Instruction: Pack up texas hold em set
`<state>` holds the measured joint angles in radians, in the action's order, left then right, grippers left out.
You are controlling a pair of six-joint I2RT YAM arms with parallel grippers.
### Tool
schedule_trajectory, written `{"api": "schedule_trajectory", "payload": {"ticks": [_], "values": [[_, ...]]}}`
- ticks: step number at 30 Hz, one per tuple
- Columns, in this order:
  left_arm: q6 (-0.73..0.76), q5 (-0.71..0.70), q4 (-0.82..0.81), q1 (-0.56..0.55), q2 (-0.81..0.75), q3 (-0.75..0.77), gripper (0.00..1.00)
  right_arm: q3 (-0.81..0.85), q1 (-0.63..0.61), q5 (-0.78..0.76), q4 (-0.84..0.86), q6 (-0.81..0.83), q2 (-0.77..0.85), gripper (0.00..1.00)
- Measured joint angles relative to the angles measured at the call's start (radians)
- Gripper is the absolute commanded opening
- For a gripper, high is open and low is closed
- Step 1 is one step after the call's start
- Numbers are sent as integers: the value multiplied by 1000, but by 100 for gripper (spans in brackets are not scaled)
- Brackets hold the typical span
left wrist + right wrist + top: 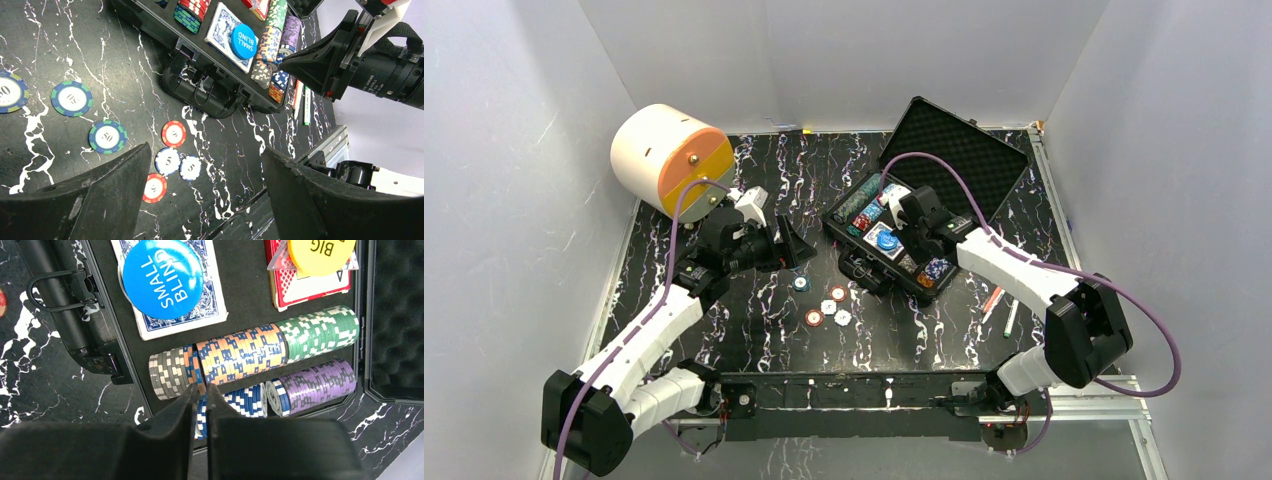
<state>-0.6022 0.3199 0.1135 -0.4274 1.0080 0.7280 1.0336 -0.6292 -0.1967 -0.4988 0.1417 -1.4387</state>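
Evidently to seat it edge-on, the right gripper stands nearly closed around a blue chip in the case at two o'clock, grip uncertain, while the left gripper hangs spread above loose chips at six.

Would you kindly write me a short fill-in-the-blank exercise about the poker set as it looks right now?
1. The blue disc lying on the blue card deck reads SMALL ____.
2. The yellow disc rests on the ____ card deck.
3. The lid of the case stands ____.
4. Several loose chips lie on the ____, not yet in the case.

Missing words: BLIND; red; open; table.
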Motion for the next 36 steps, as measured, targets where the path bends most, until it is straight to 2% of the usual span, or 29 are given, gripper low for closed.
{"api": "schedule_trajectory", "payload": {"ticks": [8,21,24,25,27,29,32,36], "values": [[0,-3,0,0,0,-1,80,4,0,5,1,-4,-19,4],[0,-3,-1,0,2,-11,80,4,2,-14,8,-5,-58,3],[-1,-3,0,0,8,-15,79,8,4,-14,6,-11,-62,10],[-1,-3,0,0,10,-15,80,14,5,-14,0,-16,-66,14],[-1,-4,1,0,11,-15,79,33,6,-15,-17,-33,-74,29],[-1,-9,3,0,11,-15,80,70,7,-19,-45,-55,-80,38],[-2,-23,16,0,11,-15,80,151,7,-21,-90,-89,-79,42],[-10,-71,50,0,11,-12,80,241,7,31,-121,-142,-53,41]]}}
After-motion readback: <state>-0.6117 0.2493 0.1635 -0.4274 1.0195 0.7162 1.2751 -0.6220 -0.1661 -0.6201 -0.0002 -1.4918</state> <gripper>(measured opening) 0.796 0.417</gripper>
